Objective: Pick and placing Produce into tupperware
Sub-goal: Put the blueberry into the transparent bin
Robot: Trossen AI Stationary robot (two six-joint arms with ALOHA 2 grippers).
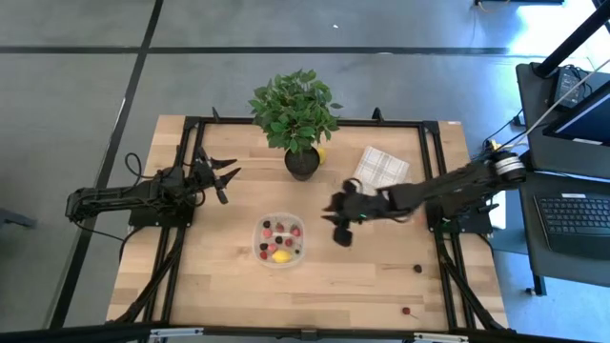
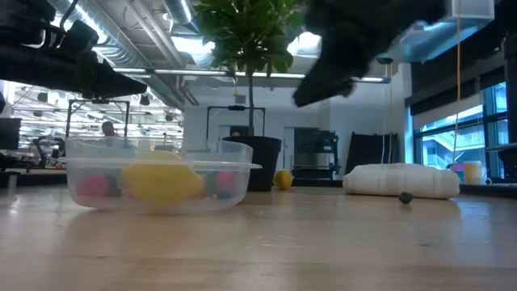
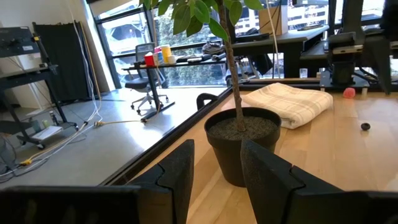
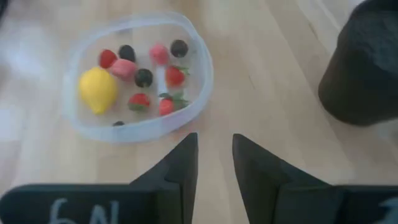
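Tupperware (image 1: 281,240) sits mid tabletop (image 1: 229,286) w/ lemon (image 4: 97,89) & berries (image 4: 173,76) inside. Right tool (image 1: 340,227) hovers just beside it, fingers slightly apart, holding nothing. Two loose berries (image 1: 416,269) lie near the tabletop's right edge. Left tool (image 1: 225,178) waits far left, narrow gap, empty.

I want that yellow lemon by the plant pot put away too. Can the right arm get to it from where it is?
Probably yes. The lemon sits beside the pot, on the right arm's side, and bare table lies between it and the right gripper. The plant's leaves overhang, so a low approach looks safest.
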